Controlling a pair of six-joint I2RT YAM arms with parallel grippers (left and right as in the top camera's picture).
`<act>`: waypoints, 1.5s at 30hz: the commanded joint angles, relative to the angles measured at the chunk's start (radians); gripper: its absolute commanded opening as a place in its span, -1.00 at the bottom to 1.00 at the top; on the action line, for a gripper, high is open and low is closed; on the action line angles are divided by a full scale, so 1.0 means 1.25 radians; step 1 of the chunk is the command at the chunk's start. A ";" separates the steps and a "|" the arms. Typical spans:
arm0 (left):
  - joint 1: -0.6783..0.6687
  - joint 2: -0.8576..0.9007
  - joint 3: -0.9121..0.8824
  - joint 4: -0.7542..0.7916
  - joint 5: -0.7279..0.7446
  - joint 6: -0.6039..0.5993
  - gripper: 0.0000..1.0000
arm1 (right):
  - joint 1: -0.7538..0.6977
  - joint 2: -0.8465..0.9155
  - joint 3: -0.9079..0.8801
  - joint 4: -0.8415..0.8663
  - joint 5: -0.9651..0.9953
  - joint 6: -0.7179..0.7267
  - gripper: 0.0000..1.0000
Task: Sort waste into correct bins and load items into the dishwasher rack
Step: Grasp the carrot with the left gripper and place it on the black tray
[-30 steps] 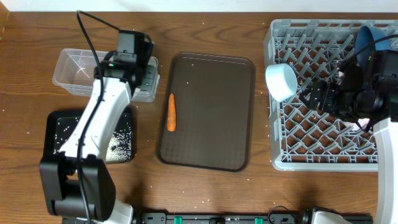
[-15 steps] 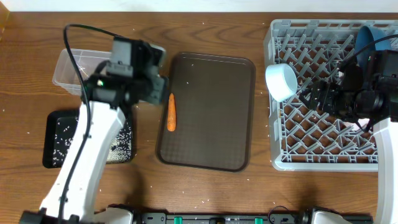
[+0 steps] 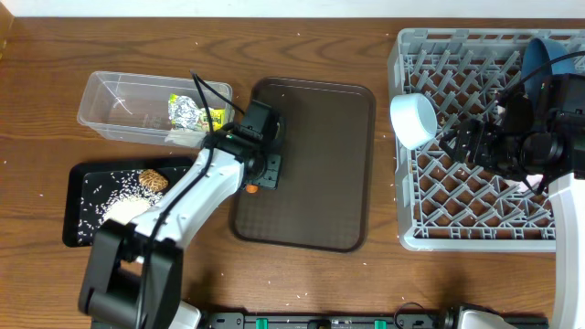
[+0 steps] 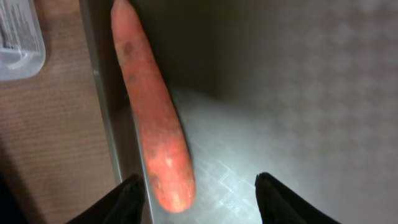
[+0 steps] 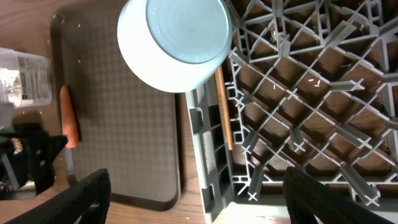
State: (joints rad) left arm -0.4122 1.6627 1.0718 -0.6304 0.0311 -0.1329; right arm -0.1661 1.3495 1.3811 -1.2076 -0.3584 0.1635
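The orange carrot (image 4: 152, 124) lies along the left rim of the brown serving tray (image 3: 315, 183). My left gripper (image 4: 199, 200) is open right over it, and the carrot's tip sits between the fingers, close to the left one. From overhead only a sliver of carrot (image 3: 251, 189) shows under the left gripper (image 3: 262, 172). The foil wrapper (image 3: 187, 111) lies in the clear tub (image 3: 114, 96). Rice and a brown lump (image 3: 153, 180) lie in the black tray (image 3: 78, 224). My right gripper (image 5: 211, 200) hangs open and empty over the rack's (image 3: 475, 210) left side, near the light blue cup (image 5: 177, 40) and a chopstick (image 5: 222, 109).
A dark blue bowl (image 3: 539, 55) stands at the rack's far right corner. Rice grains are scattered on the wooden table (image 3: 55, 55) around the bins. The clear tub's corner (image 4: 18, 37) is just left of the serving tray.
My left arm swung from the clear tub to the carrot on the serving tray, and its gripper opened. The foil wrapper now lies in the tub. The right arm stayed put.
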 commanded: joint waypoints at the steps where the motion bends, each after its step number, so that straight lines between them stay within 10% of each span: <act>1: 0.004 0.040 -0.001 0.023 -0.066 -0.049 0.16 | 0.008 -0.008 0.009 -0.001 0.003 -0.013 0.67; 10: 0.006 0.139 -0.001 0.064 -0.118 -0.057 0.14 | 0.008 -0.008 0.009 -0.001 0.003 -0.013 0.67; 21: 0.008 0.122 0.008 0.055 -0.012 -0.058 -0.81 | 0.008 -0.008 0.009 -0.001 0.003 -0.013 0.68; 35: 0.162 -0.279 0.062 -0.250 -0.121 -0.057 -0.78 | 0.008 -0.008 0.009 -0.001 0.003 -0.013 0.68; 45: 0.418 -0.305 -0.044 -0.263 -0.173 -0.136 -0.77 | 0.008 -0.008 0.009 0.000 0.003 -0.013 0.68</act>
State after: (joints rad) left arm 0.0296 1.2572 1.0958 -0.9806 -0.1478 -0.2234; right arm -0.1661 1.3495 1.3811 -1.2079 -0.3588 0.1631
